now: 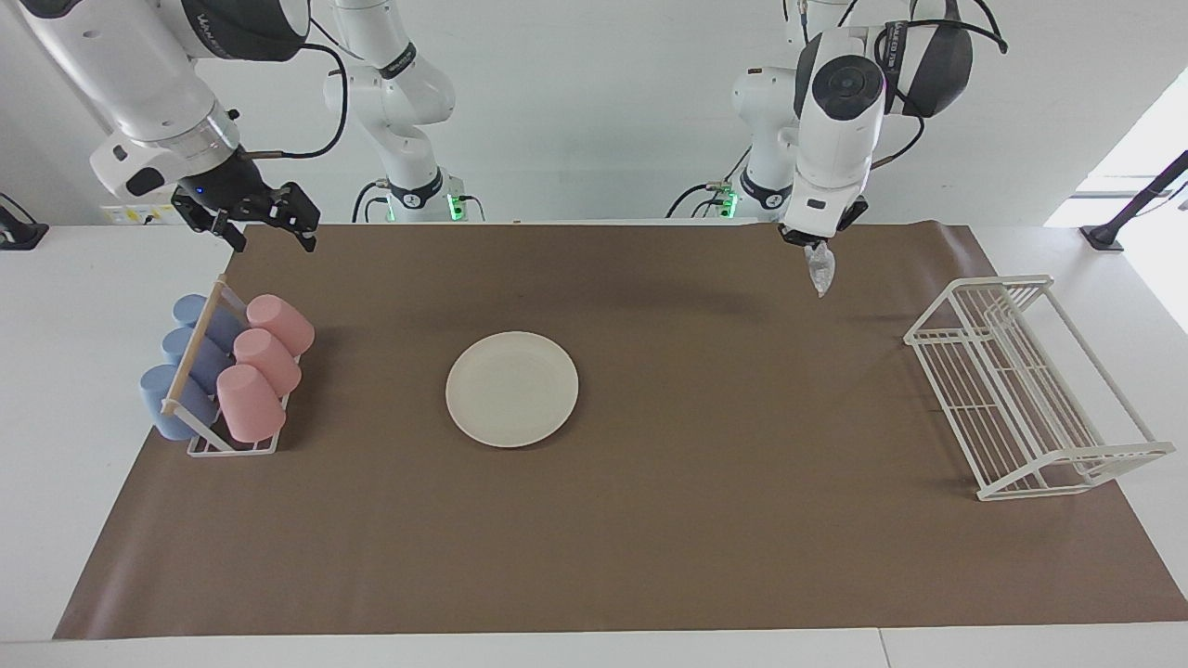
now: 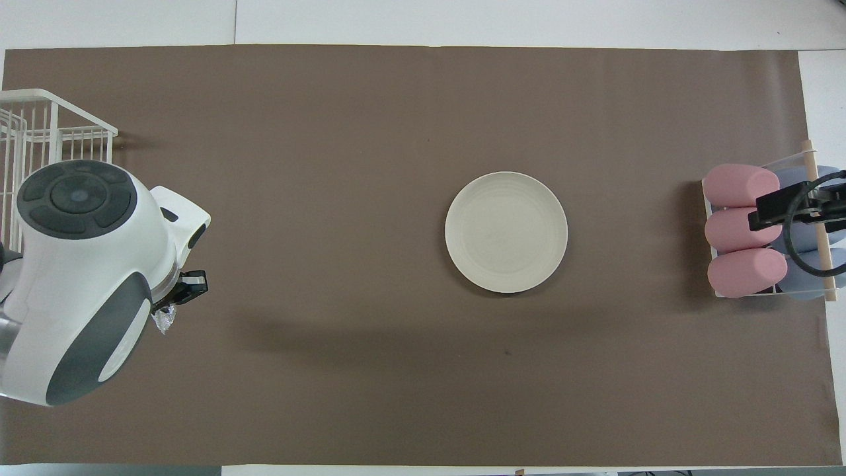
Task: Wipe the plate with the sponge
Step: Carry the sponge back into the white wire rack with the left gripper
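The cream-white plate (image 1: 512, 389) (image 2: 506, 232) lies flat on the brown mat near the table's middle, with nothing on it. My left gripper (image 1: 809, 240) (image 2: 173, 305) hangs in the air over the mat toward the left arm's end, shut on the silvery sponge (image 1: 819, 270) (image 2: 162, 320), which dangles below it; from overhead the arm's body hides most of it. My right gripper (image 1: 264, 232) stands open in the air over the cup rack at the right arm's end, holding nothing; overhead only part of it shows above the cups.
A rack of pink cups (image 1: 261, 366) (image 2: 741, 229) and blue cups (image 1: 186, 364) sits at the right arm's end. A white wire dish rack (image 1: 1026, 385) (image 2: 46, 165) stands at the left arm's end. The brown mat (image 1: 650, 520) covers the table.
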